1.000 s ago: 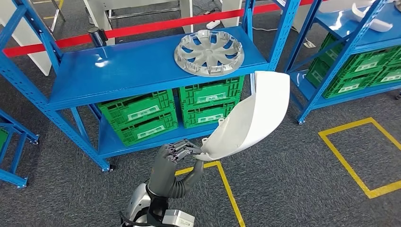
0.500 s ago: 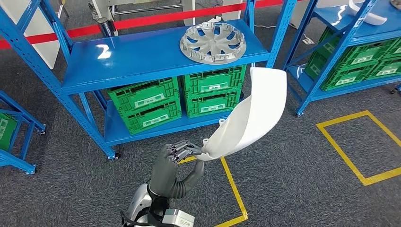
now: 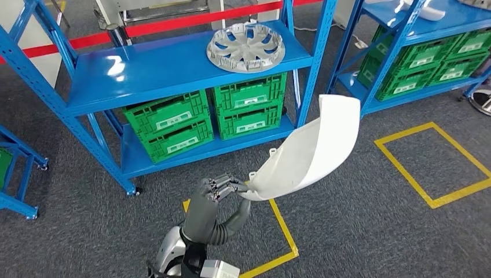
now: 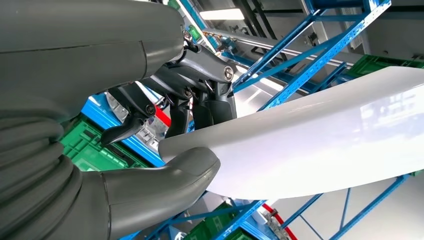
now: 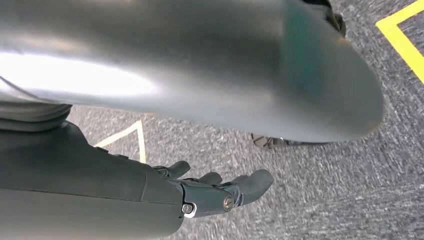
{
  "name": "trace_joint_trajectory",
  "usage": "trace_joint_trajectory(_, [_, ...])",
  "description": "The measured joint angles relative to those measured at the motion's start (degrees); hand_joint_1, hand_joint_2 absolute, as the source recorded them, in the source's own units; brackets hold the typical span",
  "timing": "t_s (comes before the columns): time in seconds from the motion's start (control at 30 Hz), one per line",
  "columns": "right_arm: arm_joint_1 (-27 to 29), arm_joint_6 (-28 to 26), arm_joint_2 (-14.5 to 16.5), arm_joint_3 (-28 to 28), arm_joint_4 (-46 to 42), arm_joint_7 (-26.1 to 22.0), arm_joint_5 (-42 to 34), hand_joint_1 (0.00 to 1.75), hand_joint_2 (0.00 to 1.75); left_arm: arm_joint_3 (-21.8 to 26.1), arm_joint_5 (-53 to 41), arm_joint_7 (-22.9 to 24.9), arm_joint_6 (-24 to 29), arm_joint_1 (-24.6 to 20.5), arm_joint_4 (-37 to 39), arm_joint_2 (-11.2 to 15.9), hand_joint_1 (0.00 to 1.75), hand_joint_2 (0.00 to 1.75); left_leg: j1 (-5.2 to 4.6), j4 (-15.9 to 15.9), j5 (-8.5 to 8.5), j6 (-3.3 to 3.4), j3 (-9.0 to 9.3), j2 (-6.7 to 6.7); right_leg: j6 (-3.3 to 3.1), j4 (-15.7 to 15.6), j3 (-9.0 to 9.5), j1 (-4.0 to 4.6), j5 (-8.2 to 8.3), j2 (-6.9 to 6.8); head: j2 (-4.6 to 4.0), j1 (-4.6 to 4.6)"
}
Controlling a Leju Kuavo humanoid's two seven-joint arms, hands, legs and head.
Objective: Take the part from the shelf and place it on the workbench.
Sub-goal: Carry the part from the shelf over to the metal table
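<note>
left hand (image 3: 215,194) fingers pinch white part (image 3: 312,147) | right hand (image 5: 215,192) fingers loose, empty, over carpet

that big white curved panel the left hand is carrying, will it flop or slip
Probably stiff: the white panel keeps its curve while the left hand pinches just one end. Its glossy surface looks slippery. With most of its length reaching beyond the grip, it may lever and swing.

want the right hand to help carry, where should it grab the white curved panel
Probably the broad upper end of the white curved panel, coming from the robot's right. The left hand already pinches the narrow lower tip, so the wide, long far end hangs unsupported. Its thin edge suits a thumb-and-fingers pinch. The right hand hangs free.
</note>
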Motion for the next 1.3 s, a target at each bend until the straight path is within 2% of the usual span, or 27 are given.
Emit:
trace_joint_trajectory(0.07, [0.0,0.1,0.0,0.0,0.0,0.4,0.2,0.00,0.00,0.0,-0.1,0.0,0.0,0.0,0.0,-0.1,1.75,1.75,-0.10,-0.2,0.29,0.84,-0.23,0.89,0.79,0.0,-0.34,-0.12,0.41,0.84,0.00,0.00])
trace_joint_trajectory(0.13, [0.0,0.2,0.0,0.0,0.0,0.7,0.5,0.00,0.00,0.0,-0.2,0.0,0.0,-0.1,0.0,-0.3,1.75,1.75,0.02,-0.6,0.67,1.79,-0.40,2.14,1.29,1.7,-1.47,-0.13,-0.63,-0.01,0.00,0.21])
trace_joint_trajectory(0.17, [0.0,0.2,0.0,0.0,0.0,0.7,0.5,0.00,0.00,0.0,-0.2,0.0,0.0,-0.1,0.0,-0.4,1.75,1.75,0.06,-0.7,0.83,2.16,-0.52,2.85,1.42,4.2,-2.75,-0.11,-2.12,-0.85,0.00,0.40])
trace_joint_trajectory(0.23, [0.0,0.2,0.0,0.0,0.0,0.7,0.6,0.00,0.00,0.0,-0.3,0.1,0.0,-0.1,0.0,-0.4,1.75,1.75,-0.14,-0.7,0.95,2.55,-0.91,4.28,1.68,11.7,-6.40,-0.02,-5.79,-2.07,0.00,0.69])
trace_joint_trajectory(0.27, [0.0,0.2,0.0,0.0,0.0,0.8,0.6,0.00,0.00,0.0,-0.3,0.1,0.0,-0.1,0.0,-0.4,1.75,1.75,-0.22,-0.6,0.98,2.61,-1.11,5.01,1.79,14.7,-7.79,-0.03,-6.79,-2.21,0.00,0.74])
trace_joint_trajectory(0.3, [0.1,0.2,0.0,0.0,0.0,0.8,0.6,0.00,0.00,0.0,-0.3,0.2,0.0,-0.1,0.0,-0.4,1.75,1.75,-0.26,-0.4,0.99,2.62,-1.28,5.70,1.85,15.9,-8.26,-0.03,-6.75,-2.32,0.00,0.75])
trace_joint_trajectory(0.33, [0.1,0.2,0.0,0.0,0.0,0.8,0.6,0.00,0.00,0.0,-0.3,0.2,0.0,-0.1,0.0,-0.4,1.75,1.75,-0.28,-0.2,0.97,2.59,-1.41,6.35,1.87,14.9,-7.57,-0.04,-5.69,-2.54,0.00,0.76])
trace_joint_trajectory(0.37, [0.2,0.2,0.0,0.0,0.0,0.9,0.6,0.00,0.00,0.0,-0.4,0.2,0.0,-0.1,0.0,-0.4,1.75,1.75,-0.28,0.0,0.89,2.49,-1.48,6.96,1.84,11.8,-5.77,-0.05,-3.93,-3.09,0.00,0.79])
trace_joint_trajectory(0.4, [0.1,0.2,0.0,0.0,0.0,0.9,0.6,0.00,0.00,0.0,-0.4,0.3,0.0,-0.1,0.0,-0.4,1.75,1.75,-0.32,0.2,0.77,2.31,-1.53,7.53,1.72,7.7,-3.59,0.00,-2.46,-4.28,0.00,0.83])
trace_joint_trajectory(0.47, [0.0,0.2,0.0,0.0,0.0,0.8,0.6,0.00,0.00,0.0,-0.4,0.3,0.0,-0.1,0.0,-0.5,1.75,1.75,-0.61,0.7,0.46,1.73,-1.61,8.43,1.05,2.0,-0.68,0.23,-0.80,-6.02,0.00,0.83])
trace_joint_trajectory(0.5, [-0.1,0.2,0.0,0.0,0.0,0.8,0.6,0.00,0.00,0.0,-0.5,0.3,0.0,-0.2,0.0,-0.5,1.75,1.75,-0.75,0.8,0.41,1.40,-1.61,8.80,0.65,1.1,-0.42,0.39,-0.78,-6.31,0.00,0.80])
trace_joint_trajectory(0.57, [0.0,0.2,0.0,-0.1,0.0,0.8,0.5,0.00,0.00,0.0,-0.5,0.4,-0.1,-0.2,-0.1,-0.6,1.75,1.75,-0.80,0.7,0.49,0.76,-1.53,9.43,-0.13,1.1,-0.75,0.49,-0.50,-5.32,0.00,0.76])
trace_joint_trajectory(0.6, [0.1,0.2,0.0,-0.1,0.0,0.8,0.5,0.00,0.00,0.0,-0.5,0.4,-0.2,-0.2,-0.1,-0.7,1.75,1.75,-0.71,0.9,0.22,0.40,-1.63,9.04,-0.51,1.0,-0.86,0.38,-0.31,-4.86,0.00,0.75])
trace_joint_trajectory(0.67, [0.0,0.1,0.0,-0.1,0.0,0.7,0.4,0.00,0.00,0.0,-0.5,0.5,-0.2,-0.3,-0.3,-0.7,1.75,1.75,-0.48,3.8,-1.93,-0.21,-2.85,6.90,-1.21,0.8,-1.01,0.09,0.13,-3.89,0.00,0.60])
trace_joint_trajectory(0.73, [-0.1,0.0,0.0,-0.1,0.0,0.6,0.3,0.00,0.00,-0.1,-0.6,0.5,-0.3,-0.2,-0.3,-0.6,1.75,1.75,-0.36,10.7,-5.63,-0.50,-5.87,4.80,-1.54,0.8,-1.35,0.05,0.35,-2.78,0.00,0.43])
trace_joint_trajectory(0.77, [-0.1,0.0,0.0,-0.1,0.0,0.6,0.3,0.00,0.00,0.0,-0.6,0.5,-0.3,-0.2,-0.2,-0.6,1.75,1.75,-0.35,13.9,-6.85,-0.54,-7.33,4.43,-1.59,0.8,-1.50,0.07,0.42,-2.11,0.00,0.40])
trace_joint_trajectory(0.8, [0.0,0.0,0.0,-0.1,0.0,0.6,0.3,0.00,0.00,0.0,-0.6,0.6,-0.3,-0.2,-0.2,-0.5,1.75,1.75,-0.35,15.8,-7.18,-0.52,-8.19,4.23,-1.58,0.9,-1.61,0.09,0.49,-1.40,0.00,0.37])
trace_joint_trajectory(0.83, [0.0,0.0,0.0,-0.1,0.0,0.6,0.2,0.00,0.00,0.0,-0.6,0.6,-0.3,-0.2,-0.1,-0.5,1.75,1.75,-0.35,15.5,-6.32,-0.42,-7.99,4.08,-1.53,0.9,-1.67,0.11,0.55,-0.64,0.00,0.35])
trace_joint_trajectory(0.87, [0.1,0.0,0.0,-0.1,0.0,0.6,0.2,0.00,0.00,0.0,-0.6,0.6,-0.3,-0.2,-0.1,-0.5,1.75,1.75,-0.35,13.0,-4.49,-0.23,-6.74,3.75,-1.45,1.0,-1.67,0.11,0.61,0.14,0.00,0.33])
trace_joint_trajectory(0.93, [0.0,0.0,0.1,-0.1,0.0,0.6,0.2,0.00,0.00,0.0,-0.6,0.6,-0.3,-0.2,-0.1,-0.5,1.75,1.75,-0.32,5.4,-1.02,0.38,-3.13,1.61,-1.11,1.1,-1.76,0.13,0.76,1.61,0.00,0.30])
trace_joint_trajectory(1.0, [-0.1,0.0,0.1,-0.1,0.0,0.7,0.2,0.00,0.00,-0.1,-0.6,0.5,-0.4,-0.2,-0.1,-0.5,1.75,1.75,-0.40,1.1,-0.04,0.82,-1.32,-0.30,-0.43,1.1,-2.16,0.04,1.04,2.84,0.00,0.26])
trace_joint_trajectory(1.03, [0.0,0.0,0.2,-0.1,0.0,0.8,0.1,0.00,0.00,-0.1,-0.6,0.5,-0.4,-0.2,-0.1,-0.5,1.75,1.75,-0.51,0.8,-0.19,1.01,-1.24,-0.39,0.03,1.0,-2.39,-0.03,1.25,3.39,0.00,0.26])
trace_joint_trajectory(1.1, [0.2,0.1,0.2,-0.1,0.0,0.8,0.1,0.00,0.00,-0.1,-0.6,0.5,-0.5,-0.3,-0.1,-0.7,1.75,1.75,-0.54,0.3,0.25,1.68,-1.13,0.78,0.87,0.8,-2.72,-0.23,1.57,3.93,0.01,0.26])
trace_joint_trajectory(1.17, [0.3,0.2,0.2,-0.2,0.0,0.8,0.1,0.00,0.00,-0.1,-0.6,0.5,-0.6,-0.3,-0.1,-0.9,1.75,1.75,-0.33,-0.3,0.74,2.44,-0.94,2.25,1.32,3.2,-4.02,-0.04,0.13,1.69,0.01,0.58])
trace_joint_trajectory(1.23, [0.2,0.2,0.1,-0.2,0.0,0.8,0.0,0.00,0.00,-0.1,-0.6,0.5,-0.8,-0.3,0.0,-1.1,1.75,1.75,-0.38,-0.5,0.85,2.82,-1.03,3.90,1.55,9.7,-7.24,0.17,-3.39,-1.33,0.00,0.95])
trace_joint_trajectory(1.27, [0.2,0.2,0.1,-0.2,0.0,0.7,0.0,0.00,0.00,-0.1,-0.6,0.5,-0.8,-0.3,0.0,-1.1,1.75,1.75,-0.45,-0.4,0.81,2.90,-1.12,4.78,1.67,13.3,-8.98,0.16,-4.91,-1.97,0.00,1.01])
trace_joint_trajectory(1.3, [0.2,0.2,0.1,-0.2,0.0,0.7,0.0,0.00,0.00,-0.1,-0.6,0.5,-0.9,-0.2,0.1,-1.0,1.75,1.75,-0.50,-0.3,0.75,2.94,-1.19,5.61,1.76,15.6,-10.04,0.13,-5.56,-2.28,0.00,1.02])
